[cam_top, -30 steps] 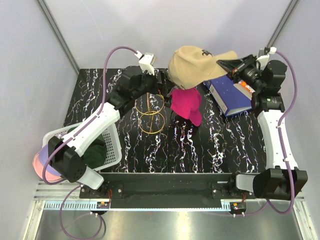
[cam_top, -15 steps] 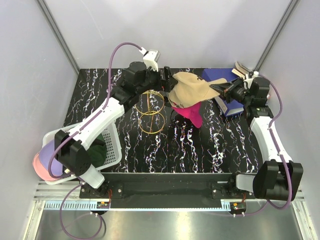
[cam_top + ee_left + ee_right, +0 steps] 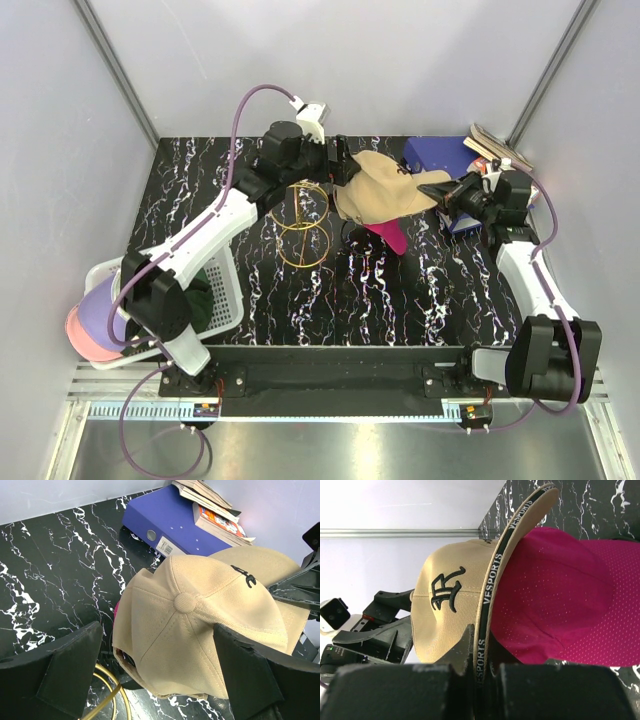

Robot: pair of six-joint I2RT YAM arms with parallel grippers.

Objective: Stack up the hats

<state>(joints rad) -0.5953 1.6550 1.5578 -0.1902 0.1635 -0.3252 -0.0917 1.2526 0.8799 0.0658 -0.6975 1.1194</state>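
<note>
Right gripper (image 3: 481,655): closed narrow on the edge of the tan cap's (image 3: 385,192) brim, which stands on edge between the two fingers in its wrist view.
Left gripper (image 3: 157,630): fingers spread wide, one on each side of the tan cap's crown; the rear of the crown sits between them, and whether the pads touch the fabric cannot be told.
Tan cap: at the far middle of the table (image 3: 400,290), between the two grippers, its brim pointing toward the right arm and its top button facing up.
Magenta cap (image 3: 555,605): directly under the tan cap, mostly covered from above, with only its near edge and brim showing.
Dark green cap (image 3: 197,300): inside the white basket (image 3: 228,290) at the near left.
Light pink cap (image 3: 80,335) and lavender cap (image 3: 98,305): together in the left end of the basket, sticking out over its rim, partly hidden by the left arm.
Gold wire frame (image 3: 303,225): upright just left of the two stacked caps.
Blue binder (image 3: 165,522): at the far right, with books (image 3: 215,510) on it.
</note>
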